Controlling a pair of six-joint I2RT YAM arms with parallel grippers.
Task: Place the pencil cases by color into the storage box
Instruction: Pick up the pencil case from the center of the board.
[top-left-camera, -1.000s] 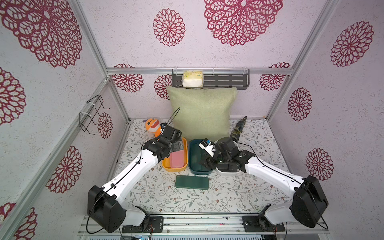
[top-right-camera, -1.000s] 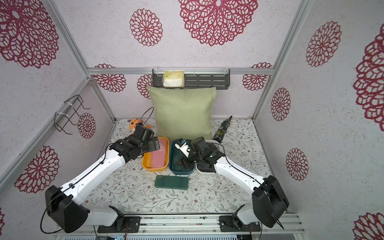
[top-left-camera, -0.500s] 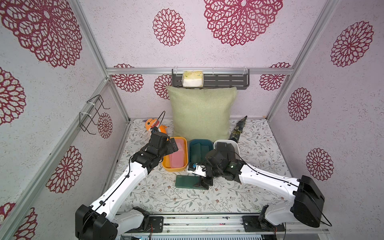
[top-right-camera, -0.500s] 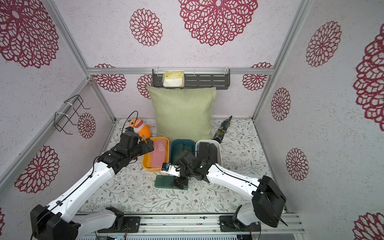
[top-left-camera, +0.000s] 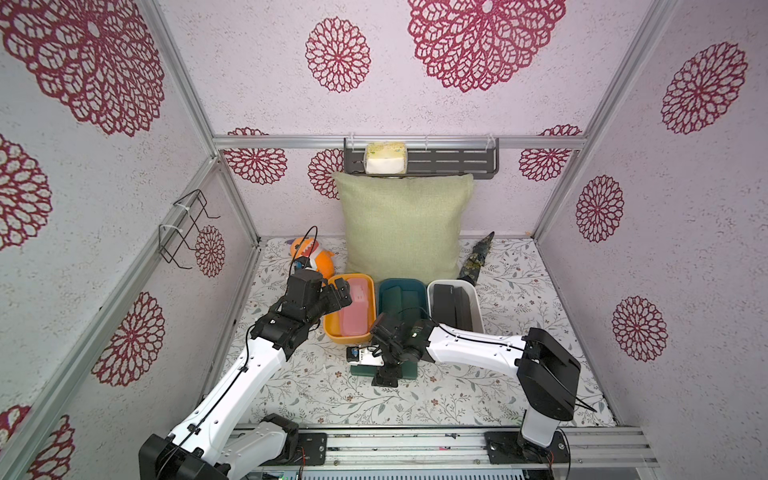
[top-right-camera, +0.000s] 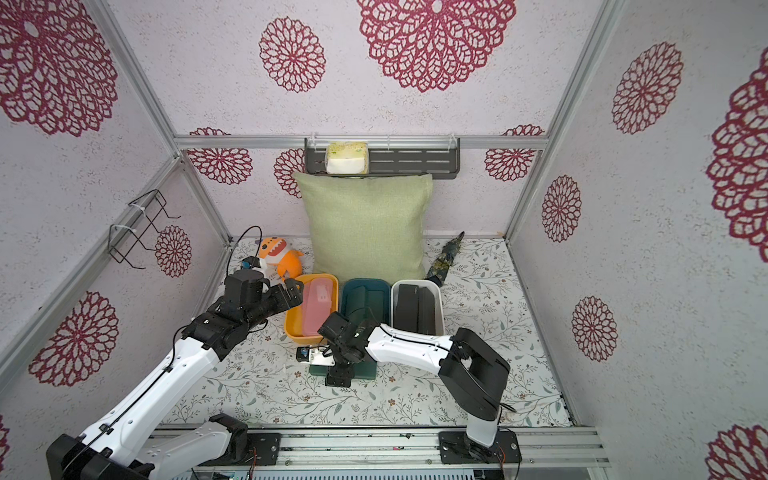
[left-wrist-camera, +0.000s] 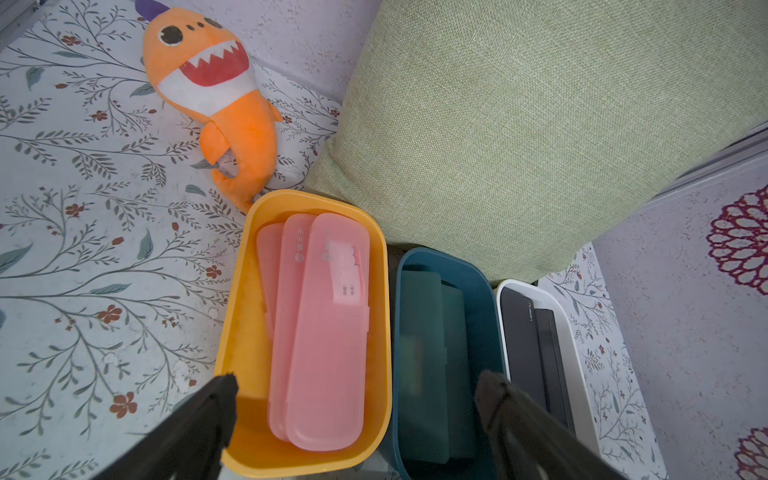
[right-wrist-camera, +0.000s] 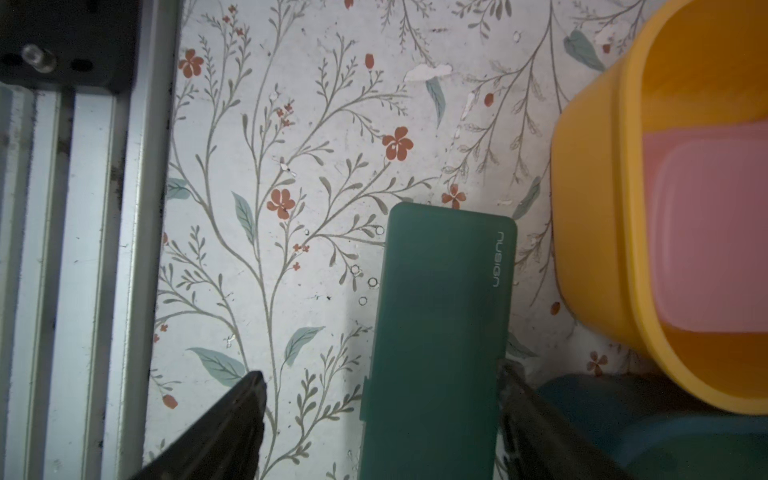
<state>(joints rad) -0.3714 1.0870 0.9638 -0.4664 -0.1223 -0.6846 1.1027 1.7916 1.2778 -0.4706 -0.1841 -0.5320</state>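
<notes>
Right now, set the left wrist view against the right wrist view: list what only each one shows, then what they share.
Only the left wrist view: the orange shark plush, the green cushion, and the white tub with black cases. Only the right wrist view: a loose dark green case lying flat between the fingers of the open right gripper, and the aluminium rail. Both: the yellow tub holding pink cases, part of the teal tub, and the floral table cover.

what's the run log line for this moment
right tool: open over green case on table | left tool: open near yellow tub | pink cases: in tub
</notes>
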